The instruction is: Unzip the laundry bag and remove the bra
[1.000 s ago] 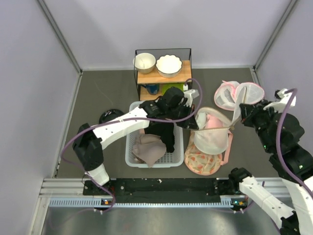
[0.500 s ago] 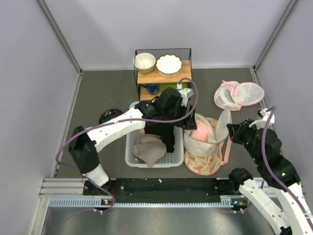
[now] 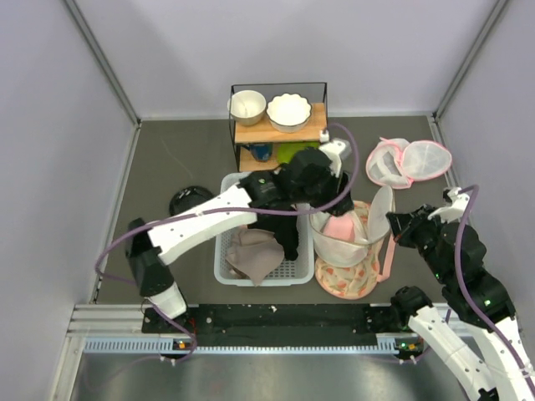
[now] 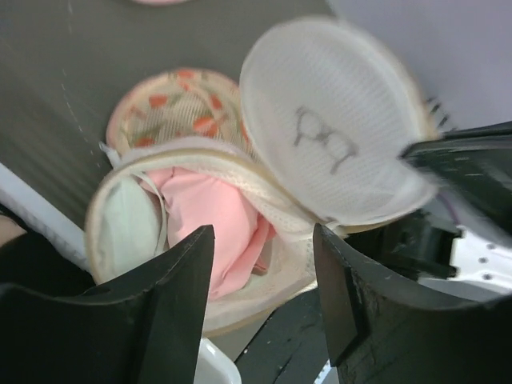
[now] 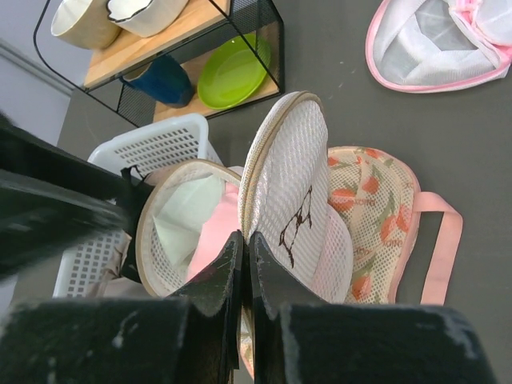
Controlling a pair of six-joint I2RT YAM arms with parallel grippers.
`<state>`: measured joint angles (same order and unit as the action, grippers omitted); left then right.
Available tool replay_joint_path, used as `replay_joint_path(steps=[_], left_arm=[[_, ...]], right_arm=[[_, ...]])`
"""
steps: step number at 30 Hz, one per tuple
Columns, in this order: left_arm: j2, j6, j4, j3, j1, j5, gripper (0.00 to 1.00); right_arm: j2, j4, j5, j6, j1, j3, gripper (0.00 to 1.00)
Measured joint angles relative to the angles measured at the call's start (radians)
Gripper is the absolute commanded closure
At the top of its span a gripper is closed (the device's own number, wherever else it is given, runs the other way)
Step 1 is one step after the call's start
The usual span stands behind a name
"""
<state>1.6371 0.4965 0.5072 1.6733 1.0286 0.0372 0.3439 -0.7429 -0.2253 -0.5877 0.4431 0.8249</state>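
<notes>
The laundry bag (image 3: 334, 251) stands unzipped right of the basket, and its round lid (image 3: 382, 213) is tipped up on its right side. Inside lies the pink bra (image 3: 338, 225). My left gripper (image 3: 339, 205) hovers open over the bag's mouth, holding nothing. In the left wrist view its jaws (image 4: 264, 296) frame the bra (image 4: 212, 232), the bag's rim (image 4: 104, 216) and the lid (image 4: 328, 136). My right gripper (image 3: 399, 225) is shut on the lid's edge. The right wrist view shows its tips (image 5: 244, 240) pinching the lid (image 5: 292, 176) beside the bra (image 5: 214, 232).
A flat peach floral piece (image 3: 347, 280) lies under the bag. A white basket (image 3: 224, 255) of clothes sits to its left. A wire shelf (image 3: 280, 125) with bowls stands behind. A pink-trimmed mesh bag (image 3: 407, 161) lies at the back right. A black object (image 3: 188, 199) lies left of the basket.
My left gripper let go of the bag's rim, opened and rose over the bag's mouth. My right gripper came down and nearer with the lid, then stayed put.
</notes>
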Motion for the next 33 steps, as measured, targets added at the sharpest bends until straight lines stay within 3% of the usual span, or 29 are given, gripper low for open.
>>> replay_joint_path(steps=[7,15,19,22,33], left_arm=[[0.198,0.016,0.072,-0.001,0.019,0.007,0.41],[0.229,0.035,0.081,-0.002,0.024,0.046,0.42],[0.241,0.034,0.081,-0.002,0.028,0.040,0.31],[0.244,0.030,0.094,-0.002,0.035,0.014,0.27],[0.246,-0.015,0.190,0.044,0.112,-0.219,0.28]], right_arm=[[0.000,-0.006,0.000,0.000,0.000,0.000,1.00],[0.000,-0.006,-0.001,0.000,0.000,0.000,1.00],[0.000,-0.006,-0.001,0.001,0.000,0.000,1.00],[0.000,-0.006,-0.001,0.001,0.000,0.000,1.00],[0.000,-0.006,-0.001,0.001,0.000,0.000,1.00]])
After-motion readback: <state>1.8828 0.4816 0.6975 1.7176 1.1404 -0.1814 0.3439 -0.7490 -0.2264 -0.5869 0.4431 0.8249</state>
